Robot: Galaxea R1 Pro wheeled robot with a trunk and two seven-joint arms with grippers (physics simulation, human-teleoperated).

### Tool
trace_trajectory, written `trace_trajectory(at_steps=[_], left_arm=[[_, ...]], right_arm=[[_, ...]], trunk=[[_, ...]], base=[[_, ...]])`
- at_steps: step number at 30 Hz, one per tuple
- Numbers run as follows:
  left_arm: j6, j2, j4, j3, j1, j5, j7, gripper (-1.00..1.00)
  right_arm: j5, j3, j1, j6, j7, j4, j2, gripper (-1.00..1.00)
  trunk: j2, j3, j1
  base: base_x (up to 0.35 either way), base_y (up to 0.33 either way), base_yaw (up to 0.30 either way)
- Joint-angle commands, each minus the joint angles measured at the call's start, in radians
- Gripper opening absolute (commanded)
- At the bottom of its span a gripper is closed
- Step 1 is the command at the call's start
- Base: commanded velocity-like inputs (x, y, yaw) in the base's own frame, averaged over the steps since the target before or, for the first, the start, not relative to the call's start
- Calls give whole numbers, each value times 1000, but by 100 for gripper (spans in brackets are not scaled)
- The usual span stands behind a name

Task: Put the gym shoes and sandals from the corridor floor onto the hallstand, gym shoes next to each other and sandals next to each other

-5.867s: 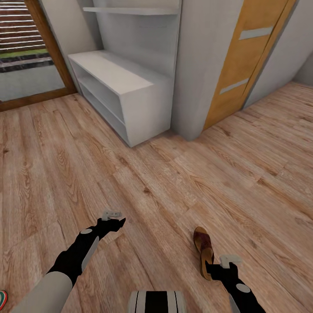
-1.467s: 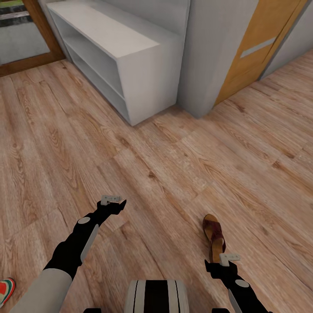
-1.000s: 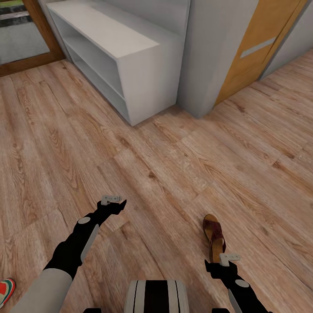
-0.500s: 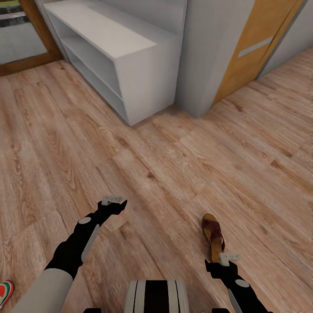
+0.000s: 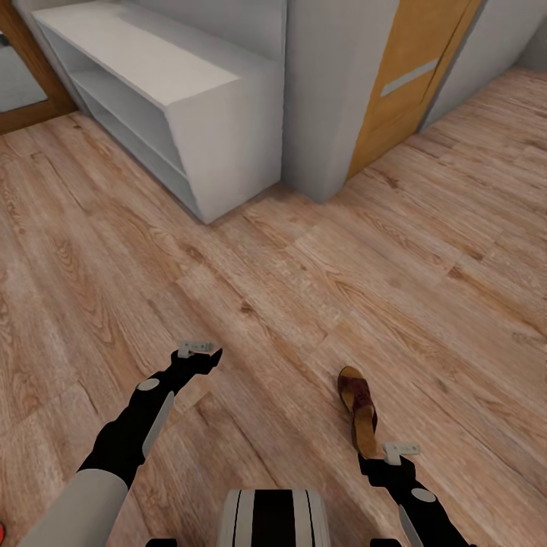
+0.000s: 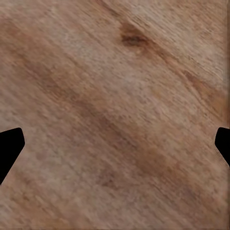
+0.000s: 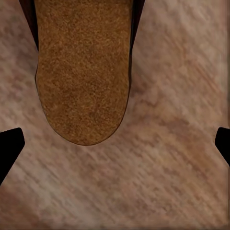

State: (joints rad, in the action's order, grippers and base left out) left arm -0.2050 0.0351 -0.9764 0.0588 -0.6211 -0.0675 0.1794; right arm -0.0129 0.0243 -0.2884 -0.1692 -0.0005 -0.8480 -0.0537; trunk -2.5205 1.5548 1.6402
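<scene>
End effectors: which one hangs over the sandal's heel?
The right end effector: its wrist view shows the sandal heel between open fingertips. The left end effector faces bare floor.

Counted on the corridor floor: one sandal — the same single sandal met again in the right wrist view, not a second one. One hallstand with two open compartments under its top, one orange door with one pale bar in sight, and one brown wooden frame at the far left. Two arms and so two grippers — left gripper and right gripper — with two black fingertips apiece at the edges of each wrist view.
</scene>
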Motion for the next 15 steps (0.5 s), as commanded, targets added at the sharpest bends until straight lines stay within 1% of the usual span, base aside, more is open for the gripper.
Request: trace_trajectory(at_steps=[1, 4, 11, 15], left_arm=[[-7, 1, -4, 2, 0, -7, 0, 100], [-7, 1, -11, 5, 0, -7, -3, 100], [-8, 2, -36, 33, -1, -6, -8, 100], [-9, 3, -63, 42, -2, -6, -8, 100]], right_arm=[[-1, 0, 0, -6, 0, -2, 0, 100], [-1, -1, 0, -6, -1, -2, 0, 100], [-2, -2, 0, -6, -1, -1, 0, 100], [-2, -3, 0, -6, -1, -1, 0, 100]], trunk=[[0, 1, 0], [0, 1, 0], [0, 1, 0], [0, 1, 0]], base=[[0, 0, -46], [0, 0, -30], [0, 0, -11], [0, 0, -3]])
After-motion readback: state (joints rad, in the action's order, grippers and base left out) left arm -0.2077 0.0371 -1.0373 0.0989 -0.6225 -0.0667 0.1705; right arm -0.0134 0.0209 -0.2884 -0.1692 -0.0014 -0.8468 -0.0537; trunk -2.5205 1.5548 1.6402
